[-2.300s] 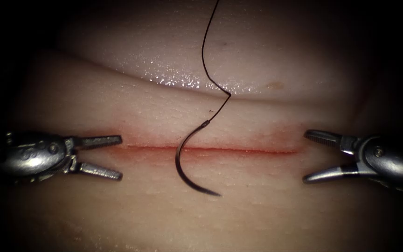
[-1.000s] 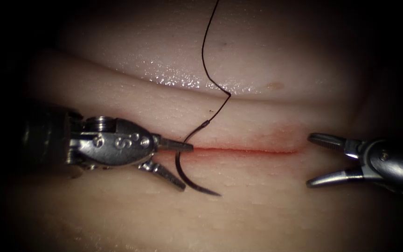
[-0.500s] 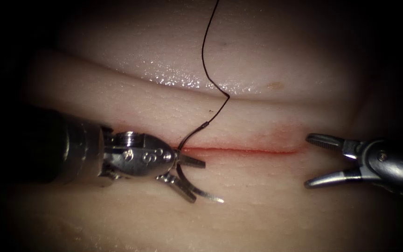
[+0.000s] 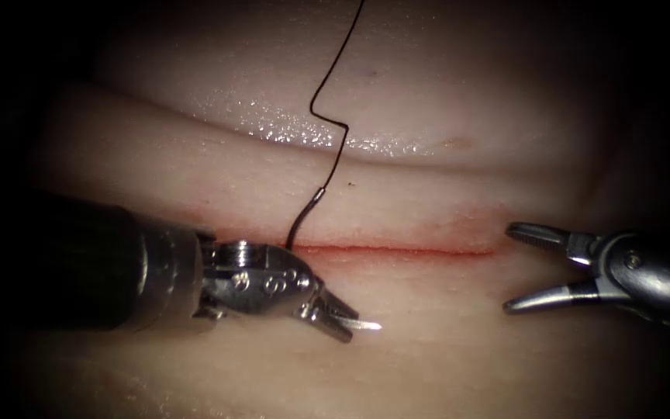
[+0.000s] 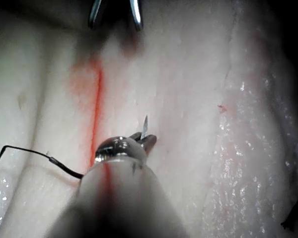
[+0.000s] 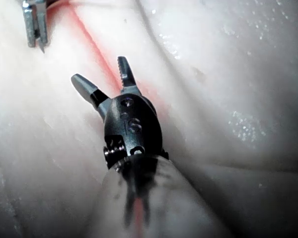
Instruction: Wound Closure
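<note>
The dark curved steel needle (image 4: 350,321) is held near its pointed end by the left arm's silver wristed needle driver (image 4: 333,313), whose jaws are closed on it just below the straight red cut (image 4: 397,249) in the pale, moist tissue (image 4: 443,349); the bright tip projects a little beyond the jaws, away from the cut's left end. The needle's blunt tail end is seen rising above the cut, where the thin black thread (image 4: 333,97) is attached (the middle of the curve is hidden behind the tool). The needle lies on the surface and is not seen entering the tissue. The right arm's silver needle driver (image 4: 507,268) is held at the cut's right end with its jaws spread wide and nothing between them. The needle is judged to be light, stiff and smooth, liable to rotate in the jaws; a hold further back along the curve is judged steadier. The thread is judged limp and springy, and the tissue soft and slippery.
</note>
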Controlling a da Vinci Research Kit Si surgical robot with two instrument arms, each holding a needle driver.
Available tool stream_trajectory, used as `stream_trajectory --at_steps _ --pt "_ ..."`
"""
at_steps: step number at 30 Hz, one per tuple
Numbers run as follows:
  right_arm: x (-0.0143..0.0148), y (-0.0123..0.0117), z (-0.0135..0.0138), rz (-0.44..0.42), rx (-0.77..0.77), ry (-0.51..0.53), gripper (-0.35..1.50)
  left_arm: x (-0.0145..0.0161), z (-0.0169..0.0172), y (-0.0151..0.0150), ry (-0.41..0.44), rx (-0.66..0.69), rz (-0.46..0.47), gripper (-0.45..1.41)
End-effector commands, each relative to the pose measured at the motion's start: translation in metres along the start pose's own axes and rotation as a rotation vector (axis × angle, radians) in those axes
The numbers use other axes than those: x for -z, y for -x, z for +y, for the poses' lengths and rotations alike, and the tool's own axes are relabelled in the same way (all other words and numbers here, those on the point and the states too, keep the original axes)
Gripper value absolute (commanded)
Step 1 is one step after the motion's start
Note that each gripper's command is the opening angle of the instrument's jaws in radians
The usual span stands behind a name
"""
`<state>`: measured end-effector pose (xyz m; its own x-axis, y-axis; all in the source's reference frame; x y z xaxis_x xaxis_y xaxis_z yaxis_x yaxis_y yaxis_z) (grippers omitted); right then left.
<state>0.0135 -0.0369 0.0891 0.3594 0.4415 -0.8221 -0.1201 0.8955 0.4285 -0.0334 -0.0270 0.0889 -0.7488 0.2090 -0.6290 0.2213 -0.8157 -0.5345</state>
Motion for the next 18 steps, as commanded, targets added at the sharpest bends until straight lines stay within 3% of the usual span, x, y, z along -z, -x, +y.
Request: stream_trajectory --at_steps 1,9,14,18 --pt "-0.0009 0.0003 -0.0001 0.002 0.0 -0.002 0.87 -0.0007 -0.0004 0.0 -0.004 0.001 0.001 -0.45" --pt "-0.0011 0.0002 -0.0002 -0.001 -0.001 -0.002 0.79 0.0017 -0.0014 0.0001 -0.044 -0.018 0.034 -0.45" --pt "-0.0017 0.0 0.0002 0.036 -0.041 0.003 0.64 0.004 -0.0014 0.0 -0.099 -0.147 0.17 -0.45" --pt "-0.0022 -0.0002 0.0011 0.054 -0.089 0.011 0.74 0.006 -0.0011 0.0003 -0.165 -0.258 0.302 -0.45"
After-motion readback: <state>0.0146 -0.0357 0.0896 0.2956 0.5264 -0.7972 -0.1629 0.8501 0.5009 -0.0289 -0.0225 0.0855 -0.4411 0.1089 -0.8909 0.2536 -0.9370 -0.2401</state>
